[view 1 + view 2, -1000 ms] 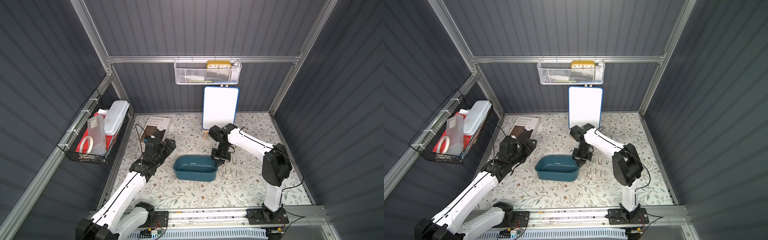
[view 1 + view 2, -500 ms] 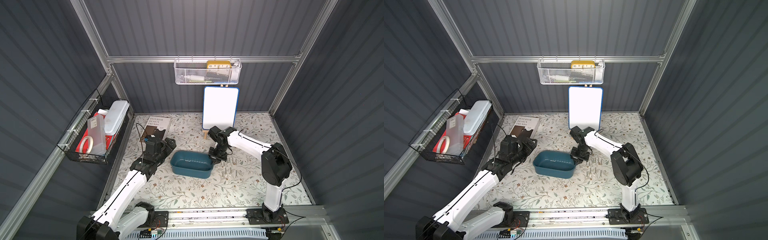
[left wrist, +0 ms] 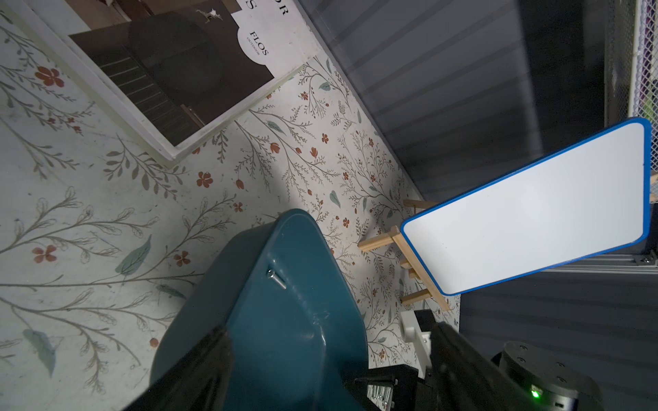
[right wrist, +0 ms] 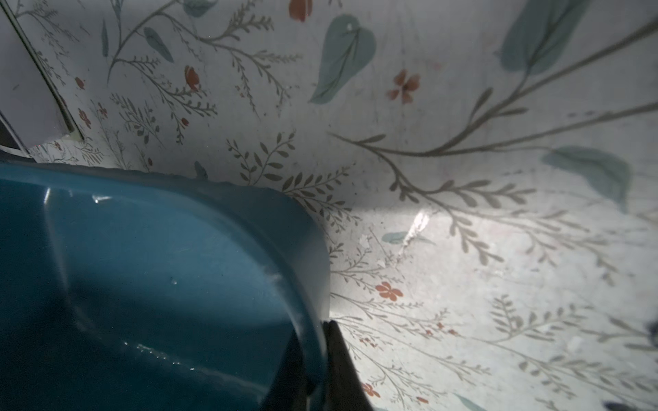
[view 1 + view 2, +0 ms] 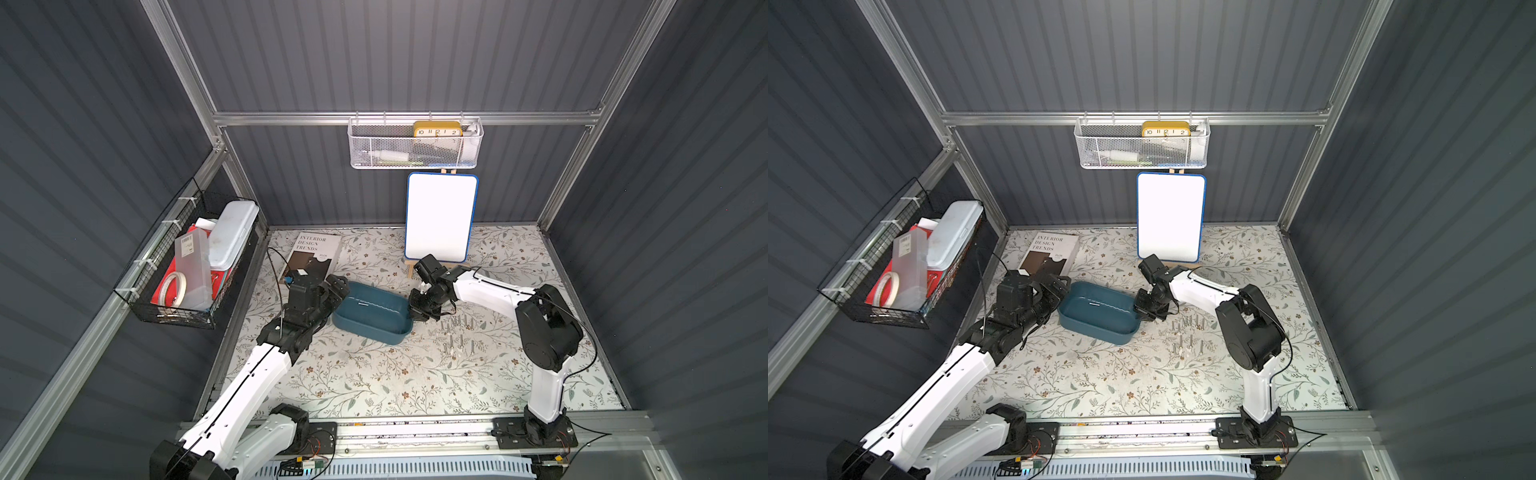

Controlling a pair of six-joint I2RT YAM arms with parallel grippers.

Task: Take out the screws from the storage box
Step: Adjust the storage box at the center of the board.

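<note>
Table [image 5: 374, 382] has a floral-print top, pale with scuffs and grey smudges. It is enclosed by dark grey ribbed walls [image 5: 374, 62] on an aluminium frame [image 5: 407, 118]. A rail [image 5: 415, 430] along the front edge carries both arm bases.

The white mesh basket [image 5: 415, 153] hangs on the back wall with a yellow clock [image 5: 437, 129] in it. The black wire basket [image 5: 178, 320] is on the left wall and holds a white case [image 5: 232, 232], a clear box [image 5: 192, 266] and a tape roll [image 5: 172, 289].

A whiteboard [image 5: 440, 218] with a blue rim stands on a wooden easel [image 3: 409, 249] at the back edge. A book [image 5: 311, 257] lies flat near the back left corner.

The storage box [image 5: 365, 332] sits mid-table, left of centre and between the two grippers, and shows in both top views. One silvery screw [image 3: 276, 278] lies inside, on its floor near a wall. The other screws [image 5: 457, 336] are on the table just right of the box, scattered in a loose cluster, mostly parallel and apart from it.

The right gripper [image 5: 419, 309] is at the box's right end. Its fingers [image 4: 341, 363] are pressed together on the rim wall, one inside and one outside.

The left gripper [image 5: 336, 286] is at the box's left end with jaws spread. In the left wrist view the box lies beyond and below the open fingers [image 3: 199, 370], with a gap on one side. Cannot tell if the other finger touches the box.
</note>
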